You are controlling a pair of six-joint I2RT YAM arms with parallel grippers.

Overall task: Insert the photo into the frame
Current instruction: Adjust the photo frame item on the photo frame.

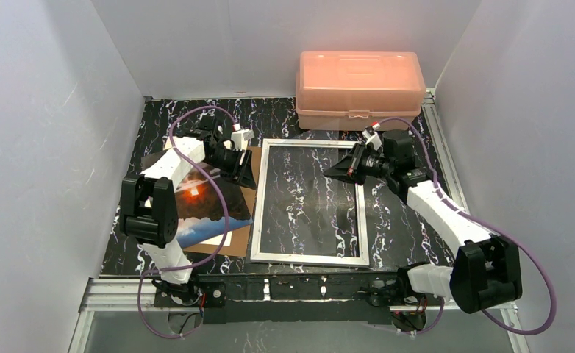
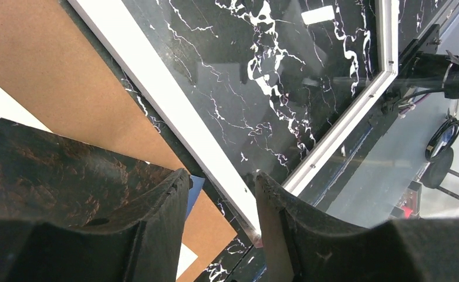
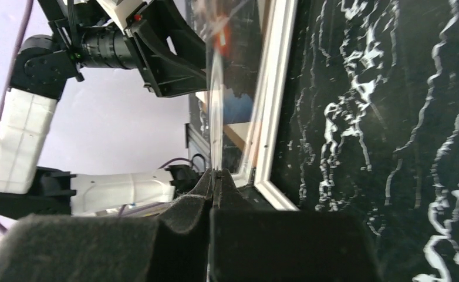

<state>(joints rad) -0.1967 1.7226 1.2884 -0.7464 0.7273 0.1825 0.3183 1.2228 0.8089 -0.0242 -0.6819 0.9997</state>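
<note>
The photo (image 1: 200,202) lies on a brown board (image 1: 234,241) left of centre in the top view, just beside the white frame (image 1: 308,257) at mid-tabletop (image 1: 398,220). The left gripper (image 1: 249,175), over the board's upper right corner, has its jaws released, holding nothing. The right gripper (image 3: 214,176), at the frame's upper right, has its jaws clenched on the edge of a clear pane (image 3: 211,106). A pink box (image 1: 358,84) stands at upper centre.
</note>
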